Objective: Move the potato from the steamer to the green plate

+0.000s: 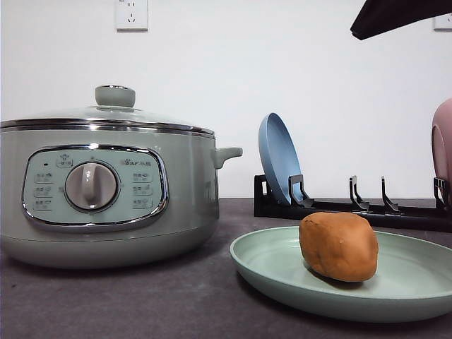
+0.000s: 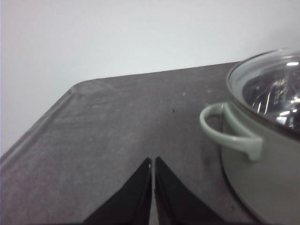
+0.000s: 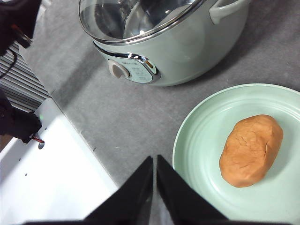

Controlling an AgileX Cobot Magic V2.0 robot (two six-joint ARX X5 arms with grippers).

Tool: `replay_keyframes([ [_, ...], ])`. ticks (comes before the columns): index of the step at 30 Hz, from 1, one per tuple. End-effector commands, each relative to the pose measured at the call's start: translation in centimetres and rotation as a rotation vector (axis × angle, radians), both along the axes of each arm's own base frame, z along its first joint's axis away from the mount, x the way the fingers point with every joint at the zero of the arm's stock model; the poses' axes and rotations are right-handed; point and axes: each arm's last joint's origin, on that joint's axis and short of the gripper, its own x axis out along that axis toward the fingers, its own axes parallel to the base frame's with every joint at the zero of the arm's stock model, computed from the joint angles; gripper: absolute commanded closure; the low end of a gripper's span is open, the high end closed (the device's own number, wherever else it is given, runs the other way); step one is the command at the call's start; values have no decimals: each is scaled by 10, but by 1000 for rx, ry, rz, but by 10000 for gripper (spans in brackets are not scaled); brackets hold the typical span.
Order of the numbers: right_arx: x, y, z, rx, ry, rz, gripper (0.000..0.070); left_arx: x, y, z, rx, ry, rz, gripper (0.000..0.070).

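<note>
The orange-brown potato lies on the pale green plate at the front right of the table; from the right wrist the potato rests on that plate too. The sage-green steamer stands at the left with its glass lid on, also seen as the steamer and its side handle. My right gripper hangs shut and empty high above the table beside the plate. My left gripper is shut and empty over bare table beside the steamer.
A black dish rack at the back right holds a blue plate and a pink plate. A dark arm part shows at the upper right. The table's straight edges meet at a corner near the left gripper.
</note>
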Motion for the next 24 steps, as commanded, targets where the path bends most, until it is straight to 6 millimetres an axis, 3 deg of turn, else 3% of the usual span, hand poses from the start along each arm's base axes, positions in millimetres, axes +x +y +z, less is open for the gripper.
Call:
replay_keyframes([
  [1,1,1,5,9,-25,12,700,1,0,-4,-2,-3,6,697],
  [11,1,1,5,9,-26,12,700,2,0,-33,-6,84,8,697],
  [24,1,1,5,9,-26,12,700,2,0,-32,-7,82,7,697],
])
